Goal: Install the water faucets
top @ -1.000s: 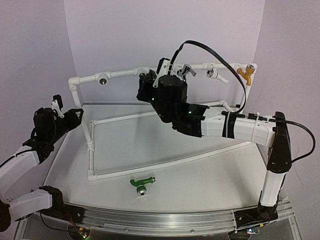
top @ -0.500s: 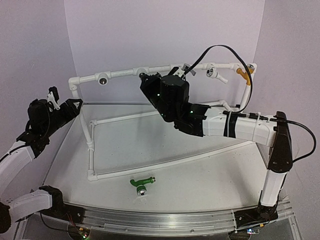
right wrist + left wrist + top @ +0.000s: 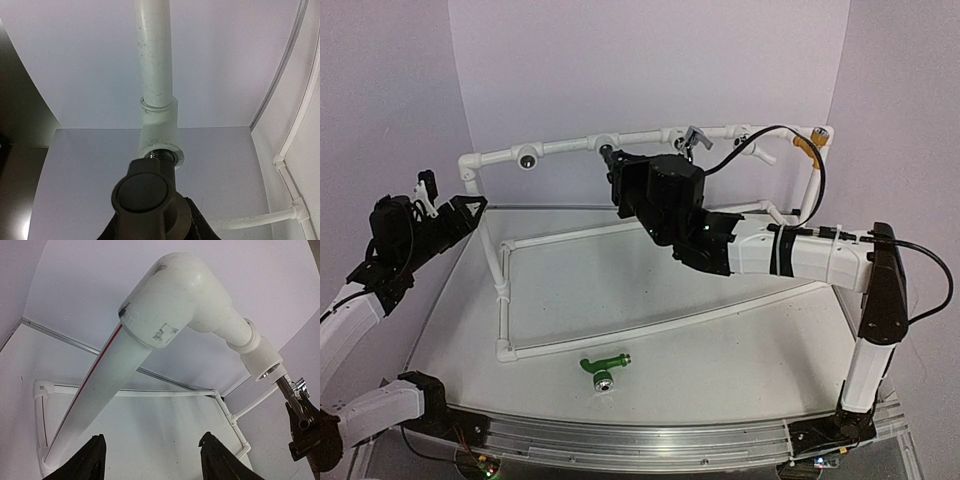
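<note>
While right gripper clamps dark brown-black lever-handled tap, threaded end at white pipe tee socket, centre frame, how far screwed in unclear. Unstarted: bright green silver-threaded tap lying on table, bottom centre. Jaws of left gripper apart, empty.

Green tap: lies loose on its side on the table at 6 o'clock, just outside the near rail of the pipe frame.

Dark brown tap: raised, with its metal thread at the mouth of the white fitting, 12 o'clock from its round handle.
</note>
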`<action>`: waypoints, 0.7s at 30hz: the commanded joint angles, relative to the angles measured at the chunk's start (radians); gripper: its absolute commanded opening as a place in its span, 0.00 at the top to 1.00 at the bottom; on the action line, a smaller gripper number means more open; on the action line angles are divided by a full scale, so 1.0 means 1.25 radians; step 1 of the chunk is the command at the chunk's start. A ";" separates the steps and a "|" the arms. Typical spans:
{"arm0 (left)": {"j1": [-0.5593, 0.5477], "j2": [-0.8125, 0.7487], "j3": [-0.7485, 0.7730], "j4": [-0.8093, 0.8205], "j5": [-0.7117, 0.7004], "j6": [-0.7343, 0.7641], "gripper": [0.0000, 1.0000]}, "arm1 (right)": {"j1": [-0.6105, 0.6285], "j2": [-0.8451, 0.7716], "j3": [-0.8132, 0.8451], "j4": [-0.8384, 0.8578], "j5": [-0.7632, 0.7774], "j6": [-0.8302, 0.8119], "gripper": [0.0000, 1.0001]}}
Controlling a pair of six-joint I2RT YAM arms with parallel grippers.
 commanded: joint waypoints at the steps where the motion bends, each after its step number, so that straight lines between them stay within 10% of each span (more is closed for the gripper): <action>1: 0.001 -0.018 0.045 -0.014 0.032 -0.012 0.34 | -0.060 -0.003 -0.044 -0.018 -0.023 0.178 0.97; 21: 0.000 -0.048 0.041 -0.040 0.019 0.000 0.33 | -0.004 -0.120 -0.199 0.144 0.007 -0.197 0.16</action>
